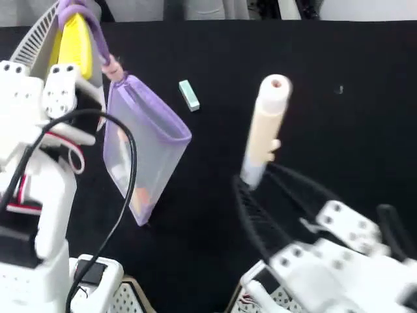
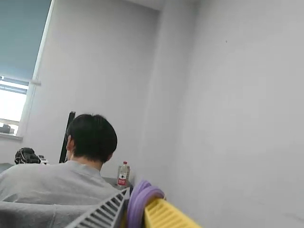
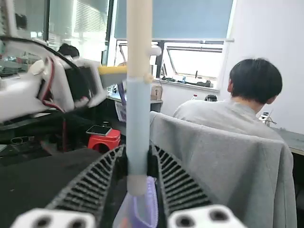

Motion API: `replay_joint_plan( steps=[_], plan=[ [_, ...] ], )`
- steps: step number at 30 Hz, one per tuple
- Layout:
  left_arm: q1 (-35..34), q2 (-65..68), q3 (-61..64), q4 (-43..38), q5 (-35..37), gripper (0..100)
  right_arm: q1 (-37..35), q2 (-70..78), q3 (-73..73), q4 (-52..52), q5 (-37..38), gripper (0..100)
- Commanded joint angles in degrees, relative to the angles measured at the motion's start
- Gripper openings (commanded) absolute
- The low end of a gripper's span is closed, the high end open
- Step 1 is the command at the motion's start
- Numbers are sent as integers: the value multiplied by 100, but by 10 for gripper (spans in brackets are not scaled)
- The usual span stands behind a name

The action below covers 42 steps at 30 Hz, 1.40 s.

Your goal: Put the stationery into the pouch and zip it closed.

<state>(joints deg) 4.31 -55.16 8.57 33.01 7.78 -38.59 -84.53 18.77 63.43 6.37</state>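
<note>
**Pouch held up at the left, pen gripped at the right**

The left hand has its yellow and white ribbed fingers pressed together on the purple strap of the pouch, at the far left of the table. The pouch hangs from that corner. A black cable from the left arm crosses in front of it, and the arm's white body is beside its left edge. Pale and orange shapes show through the translucent wall, too vague to name. I cannot tell whether the lower end touches the table. The open mouth faces up and to the right, and the body slants from the strap down toward the near edge.

Just right of the mouth, apart from it, a small green eraser lies flat on the table.

Further right, the right hand pinches a pen between its black ribbed fingers, where the lower tip shows. The pen stands nearly upright, with the cream capped end up and the pale blue end down in the grip. It is well apart from the pouch.
</note>
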Motion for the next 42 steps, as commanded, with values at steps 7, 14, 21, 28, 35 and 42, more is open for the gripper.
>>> replay_joint_plan(
  steps=[7, 14, 21, 28, 35, 42],
  plan=[
    [-57, -1547, 725, -141, -492, 30, -800, -1833, 3046, -2259, 70, 11],
    [-40, -1908, 1411, -149, -492, 29, -826, -1314, 3556, -2866, -246, 11],
    [-75, -1960, 1815, -589, -132, 29, -826, -330, 3574, -3464, -369, 11],
    [-75, -1960, 1815, -598, 571, 29, -1090, 145, 3213, -3569, -378, 11],
    [-75, -2418, 1886, -554, 642, 29, -1090, 84, 3881, -4527, -387, 11],
    [-92, -2963, 2167, -571, 624, 29, -1090, 549, 4646, -5996, -976, 11]
  ],
)
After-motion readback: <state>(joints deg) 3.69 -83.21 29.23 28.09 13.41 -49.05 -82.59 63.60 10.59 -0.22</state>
